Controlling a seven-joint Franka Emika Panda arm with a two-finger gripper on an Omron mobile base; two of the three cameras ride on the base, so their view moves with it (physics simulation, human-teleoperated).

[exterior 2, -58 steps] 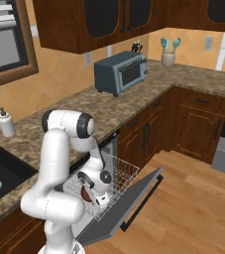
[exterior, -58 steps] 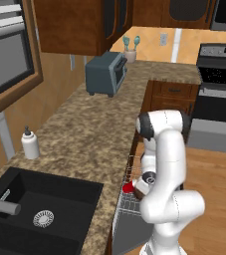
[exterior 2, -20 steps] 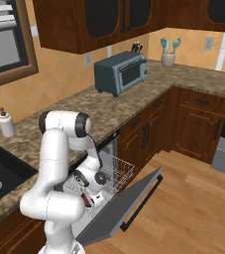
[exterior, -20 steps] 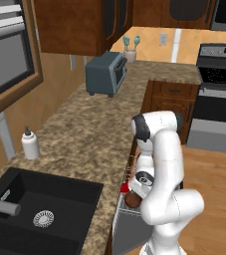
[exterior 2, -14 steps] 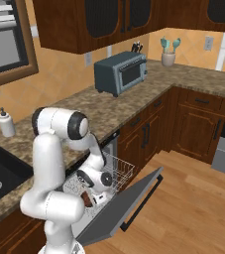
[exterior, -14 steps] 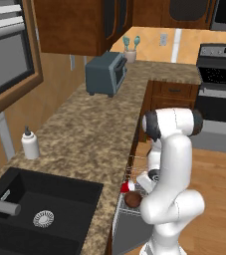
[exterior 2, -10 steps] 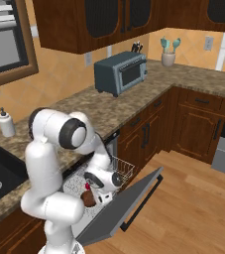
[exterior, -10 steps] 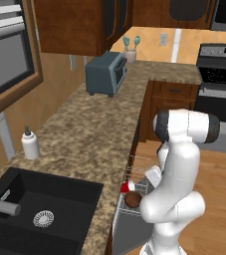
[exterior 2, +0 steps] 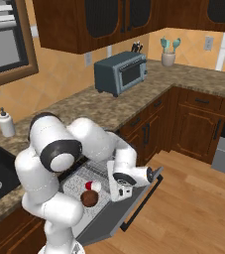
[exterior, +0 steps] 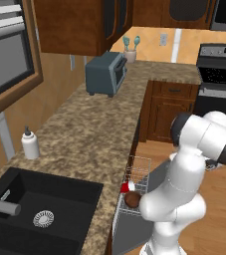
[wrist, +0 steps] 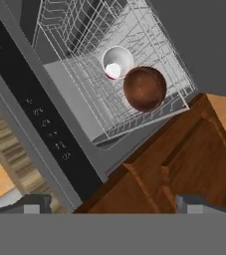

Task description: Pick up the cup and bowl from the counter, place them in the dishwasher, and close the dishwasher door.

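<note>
The red cup (wrist: 117, 63) lies on its side in the dishwasher's white wire rack (wrist: 79, 60), its white inside showing. Touching it on one side lies the dark brown bowl (wrist: 144, 88). Cup (exterior 2: 92, 186) and bowl (exterior 2: 88, 198) show again in the right base view, and cup (exterior: 126, 187) and bowl (exterior: 132, 199) in the left base view. The grey dishwasher door (exterior 2: 134, 204) hangs down, open. My gripper (wrist: 113, 205) is open and holds nothing, looking down at the rack from above. My gripper (exterior 2: 117, 193) hovers over the door, just right of the bowl.
The granite counter (exterior: 94, 134) carries a blue-grey toaster oven (exterior: 105, 73) and a white soap bottle (exterior: 30, 144). A black sink (exterior: 35, 214) lies at the near left. A stove (exterior: 218, 74) stands at the far right. Brown cabinet doors (wrist: 184, 159) flank the dishwasher, with wood floor (exterior 2: 193, 213) in front.
My hand has drawn back from over the rack toward the door's outer edge, and the elbow has swung right. The bowl now lies in the rack beside the cup.
</note>
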